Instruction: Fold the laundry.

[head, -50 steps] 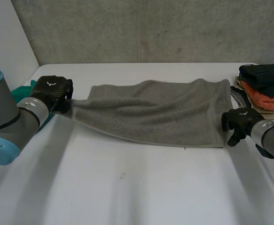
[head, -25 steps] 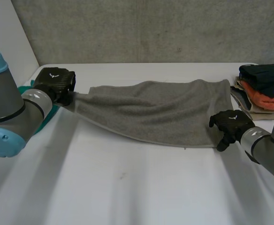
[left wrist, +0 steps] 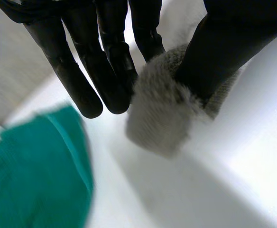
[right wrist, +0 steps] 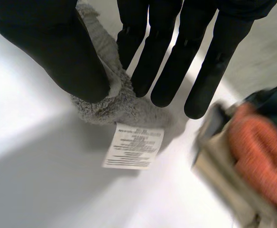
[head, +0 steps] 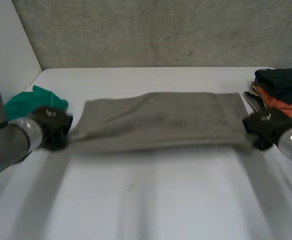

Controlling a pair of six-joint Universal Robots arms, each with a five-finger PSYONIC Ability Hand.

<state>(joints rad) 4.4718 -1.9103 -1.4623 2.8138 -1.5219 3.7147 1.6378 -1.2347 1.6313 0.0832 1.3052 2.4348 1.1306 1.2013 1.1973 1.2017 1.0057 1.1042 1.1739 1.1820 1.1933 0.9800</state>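
Note:
A grey towel [head: 161, 120] hangs stretched between my two hands above the white table [head: 151, 200]. My left hand [head: 51, 127] pinches the towel's left end; in the left wrist view its thumb and fingers [left wrist: 110, 71] clamp a bunched grey corner [left wrist: 164, 116]. My right hand [head: 266, 127] pinches the right end; in the right wrist view the thumb [right wrist: 58, 52] presses a grey corner [right wrist: 115, 102] against the fingers, and a white care label [right wrist: 133, 146] hangs from that corner.
A green cloth [head: 33, 102] [left wrist: 34, 171] lies at the table's left edge beside my left hand. A stack of folded clothes, dark on top and orange below [head: 283, 92] [right wrist: 262, 156], stands at the right edge close to my right hand.
My right hand has closed on the towel's right corner. Both hands pulled apart, the left one also toward the near side, so the towel went from sagging on the table to taut.

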